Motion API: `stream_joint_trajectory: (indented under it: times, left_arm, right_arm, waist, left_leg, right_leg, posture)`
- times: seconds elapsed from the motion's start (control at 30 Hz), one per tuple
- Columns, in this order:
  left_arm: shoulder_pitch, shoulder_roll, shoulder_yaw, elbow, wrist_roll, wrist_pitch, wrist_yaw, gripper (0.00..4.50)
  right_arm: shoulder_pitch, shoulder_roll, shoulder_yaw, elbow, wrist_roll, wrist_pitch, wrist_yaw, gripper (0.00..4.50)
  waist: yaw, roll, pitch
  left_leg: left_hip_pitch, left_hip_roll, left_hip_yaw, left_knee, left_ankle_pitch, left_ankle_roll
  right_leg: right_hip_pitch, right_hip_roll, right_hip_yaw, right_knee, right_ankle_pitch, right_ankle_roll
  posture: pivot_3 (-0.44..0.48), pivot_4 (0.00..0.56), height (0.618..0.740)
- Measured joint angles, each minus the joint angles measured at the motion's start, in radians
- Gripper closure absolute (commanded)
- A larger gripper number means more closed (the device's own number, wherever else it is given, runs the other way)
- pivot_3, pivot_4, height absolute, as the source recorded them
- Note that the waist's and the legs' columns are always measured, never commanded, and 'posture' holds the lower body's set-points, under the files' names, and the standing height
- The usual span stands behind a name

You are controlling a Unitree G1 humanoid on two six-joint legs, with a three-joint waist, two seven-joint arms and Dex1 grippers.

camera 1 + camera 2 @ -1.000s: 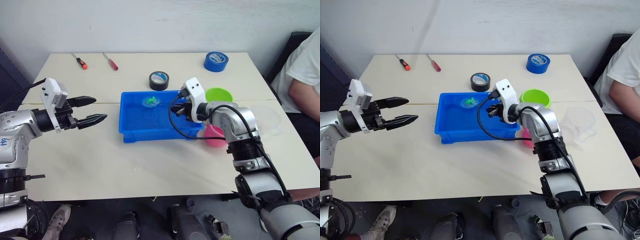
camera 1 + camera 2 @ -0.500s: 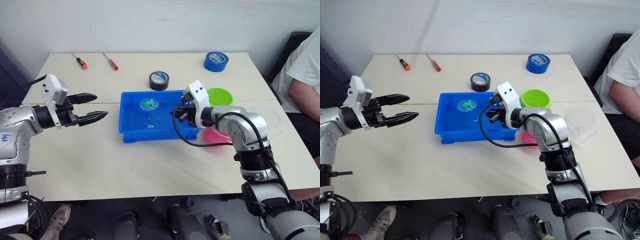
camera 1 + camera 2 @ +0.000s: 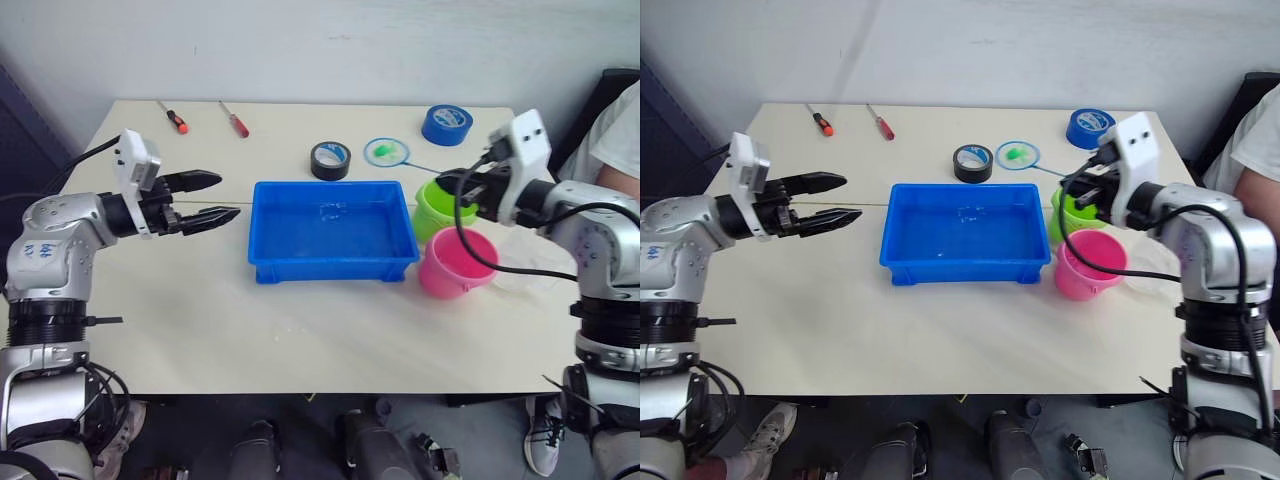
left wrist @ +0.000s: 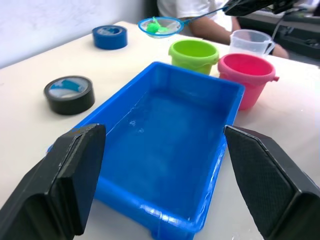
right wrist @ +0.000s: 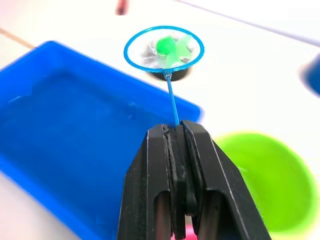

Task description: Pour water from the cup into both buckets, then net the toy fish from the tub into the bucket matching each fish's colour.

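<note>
1. Net (image 5: 164, 48), a small round hoop with a light blue rim on a thin blue handle, is held in the air beyond the far edge of the tub, beside a black tape roll (image 3: 329, 159).
2. One green toy fish (image 5: 167, 47) lies inside the net's mesh.
3. Right tool (image 5: 178, 131) has its two black fingers clenched on the end of the net's handle, above the green bucket.
4. Blue rectangular tub (image 3: 333, 268) sits in the middle of the bench (image 3: 200, 310); its inside shows blue floor with a few glints, and no fish can be made out in it.
5. Green bucket (image 3: 437, 209) stands just beside the tub's right end, toward the far side of the bench.
6. Pink bucket (image 3: 458, 262) stands touching or nearly touching the green one, on its near side.
7. Clear cup (image 4: 251, 40) stands upright beyond the pink bucket, near the bench's right edge.
8. Left tool (image 3: 214, 198) hangs over the left part of the bench, pointing at the tub, its fingers spread apart and grasping nothing.
9. Blue tape roll (image 3: 447, 124) lies near the far right corner.
10. Two screwdrivers (image 3: 177, 118) lie along the far edge at the left.
11. A person's arm in a white sleeve (image 3: 618, 130) shows past the right edge.
</note>
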Motion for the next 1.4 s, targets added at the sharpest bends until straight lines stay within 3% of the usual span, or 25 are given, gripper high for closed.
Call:
stream_joint_trajectory:
  times: [0.27,0.67,1.03,1.2,1.4]
  left_arm:
    - [-0.126,-0.079,-0.067,0.14,0.039,-0.084,-0.071,0.38]
    - [-0.134,-0.096,-0.068,0.179,0.069,-0.123,-0.101,0.38]
    - [-0.134,-0.11,-0.068,0.212,0.084,-0.135,-0.105,0.38]
    - [-0.134,-0.11,-0.068,0.212,0.09,-0.138,-0.11,0.38]
    - [-0.101,-0.055,-0.061,0.17,0.074,-0.079,-0.14,0.38]
  right_arm:
    - [0.076,-0.15,0.049,0.149,-0.134,-0.241,0.023,4.5]
    - [0.2,-0.312,0.214,0.17,-0.484,-0.735,-0.003,4.5]
    - [0.272,-0.379,0.275,0.13,-0.847,-0.983,-0.194,4.5]
    - [0.275,-0.359,0.249,0.106,-0.818,-0.981,-0.18,4.5]
    - [0.242,-0.208,0.152,-0.113,-0.471,-0.661,0.045,4.5]
  waist:
    - [-0.004,0.002,0.001]
    - [-0.002,0.003,0.001]
    - [-0.003,0.003,0.001]
    - [-0.003,0.003,0.001]
    - [-0.006,0.003,0.001]
  left_leg:
    - [0.0,0.001,0.003,0.0,0.0,0.0]
    - [0.001,0.001,0.004,0.001,0.0,0.0]
    - [0.001,0.001,0.004,0.002,0.001,-0.001]
    - [0.001,0.001,0.004,0.003,0.001,-0.002]
    - [0.003,0.004,0.004,0.003,0.003,-0.005]
  right_leg:
    - [-0.001,0.002,0.002,-0.001,0.0,0.001]
    - [-0.001,0.003,0.003,0.0,0.0,0.001]
    - [-0.001,0.003,0.003,0.002,0.0,0.001]
    - [0.0,0.003,0.003,0.002,0.0,0.001]
    - [0.0,0.006,0.002,0.006,0.0,0.001]
  posture:
    - [0.0,0.15,0.734]
    - [0.0,0.15,0.734]
    - [0.0,0.15,0.734]
    - [0.0,0.15,0.734]
    - [0.0,0.15,0.734]
